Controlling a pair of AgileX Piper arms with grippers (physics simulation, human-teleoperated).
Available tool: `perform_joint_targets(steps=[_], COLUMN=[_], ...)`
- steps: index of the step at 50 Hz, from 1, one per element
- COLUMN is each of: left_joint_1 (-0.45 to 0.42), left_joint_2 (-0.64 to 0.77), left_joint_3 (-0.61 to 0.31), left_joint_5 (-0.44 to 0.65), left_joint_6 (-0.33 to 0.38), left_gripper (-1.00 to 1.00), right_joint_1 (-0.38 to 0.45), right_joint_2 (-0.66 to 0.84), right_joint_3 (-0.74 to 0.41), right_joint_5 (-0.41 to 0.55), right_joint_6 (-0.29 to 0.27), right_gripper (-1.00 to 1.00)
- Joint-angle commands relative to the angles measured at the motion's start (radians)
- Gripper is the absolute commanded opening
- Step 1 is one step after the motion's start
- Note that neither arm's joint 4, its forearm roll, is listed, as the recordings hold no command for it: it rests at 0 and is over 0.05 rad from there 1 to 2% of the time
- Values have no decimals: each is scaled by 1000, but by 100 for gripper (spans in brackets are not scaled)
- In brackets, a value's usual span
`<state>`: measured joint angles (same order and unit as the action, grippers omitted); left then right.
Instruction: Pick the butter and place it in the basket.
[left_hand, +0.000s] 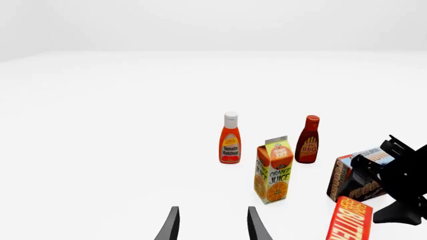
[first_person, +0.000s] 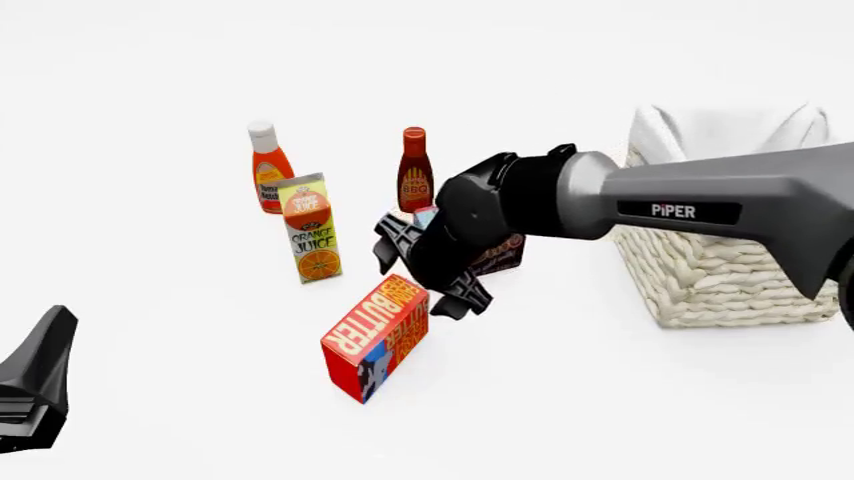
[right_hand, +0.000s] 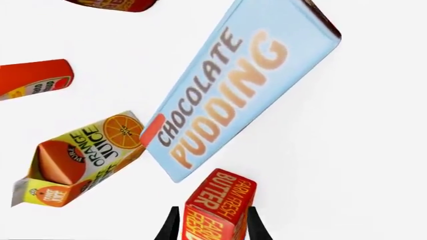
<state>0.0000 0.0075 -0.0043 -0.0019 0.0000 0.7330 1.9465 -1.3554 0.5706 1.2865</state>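
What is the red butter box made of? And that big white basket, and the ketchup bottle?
The butter looks like printed cardboard: flat faces, sharp edges, matte lettering. The basket looks like woven cream wicker, with chunky braided strands, and a white cloth lining folded over its rim. The ketchup bottle looks like smooth red plastic with a white cap, though a render can't confirm it.

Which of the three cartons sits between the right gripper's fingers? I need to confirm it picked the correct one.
The butter, red with cream lettering, stands between the right gripper's fingers. The chocolate pudding box and orange juice carton lie beyond them.
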Motion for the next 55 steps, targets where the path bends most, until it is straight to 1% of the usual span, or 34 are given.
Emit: perform_joint_targets(steps=[1, 30, 34, 35, 38, 41, 44, 47, 49, 55], left_joint_1=[0, 0, 0, 0, 0, 0, 0, 0, 0, 0], left_joint_2=[0, 0, 0, 0, 0, 0, 0, 0, 0, 0], left_joint_3=[0, 0, 0, 0, 0, 0, 0, 0, 0, 0], left_joint_5=[0, 0, 0, 0, 0, 0, 0, 0, 0, 0], left_joint_6=[0, 0, 0, 0, 0, 0, 0, 0, 0, 0], left_gripper=[100, 100, 100, 100, 100, 100, 100, 100, 100, 100], right_joint_1=[11, 5, 5, 6, 8, -12, -13, -8, -14, -1], right_joint_2=[17, 77, 87, 90, 98, 91, 90, 89, 80, 64], right_joint_3=[-11, -20, -27, -31, -41, -56, -68, -74, -71, -62], right_joint_5=[-4, -26, -23, -21, -12, 9, 24, 29, 30, 41], right_joint_6=[4, 29, 23, 19, 10, -30, -44, -44, -54, -38], right_gripper=[100, 100, 100, -100, -100, -100, -100, -100, -100, -100])
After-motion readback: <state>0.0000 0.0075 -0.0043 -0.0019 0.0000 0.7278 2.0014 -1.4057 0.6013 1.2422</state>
